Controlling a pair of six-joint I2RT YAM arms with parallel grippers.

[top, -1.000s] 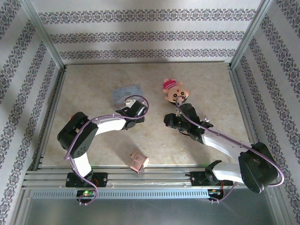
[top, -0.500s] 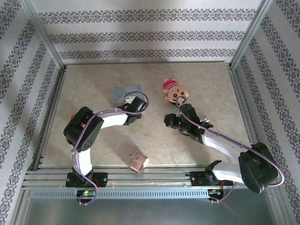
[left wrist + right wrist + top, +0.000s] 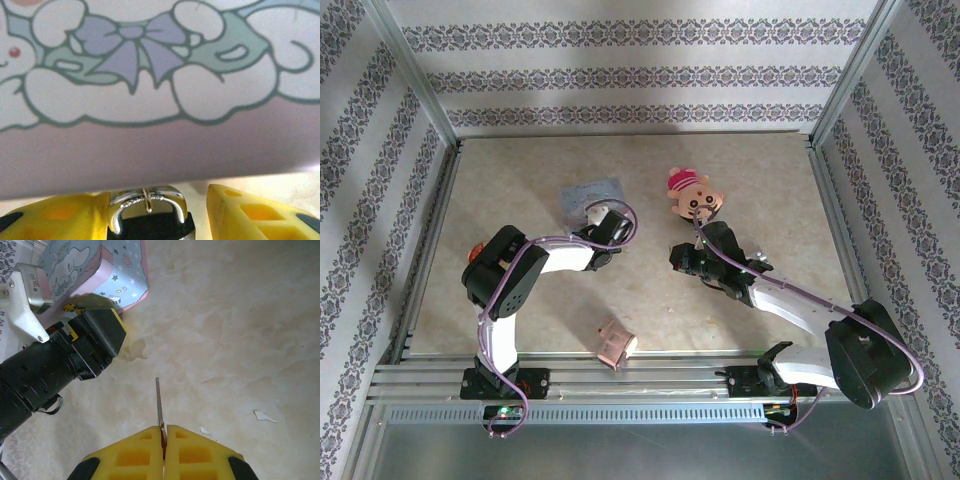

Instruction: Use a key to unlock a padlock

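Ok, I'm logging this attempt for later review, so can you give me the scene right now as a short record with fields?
left claw: open, straddling the padlock
padlock: close beside the pale-blue tin; contact unclear
right claw: shut on the key, blade sticking out forward over the table
key and padlock: apart, key not inserted
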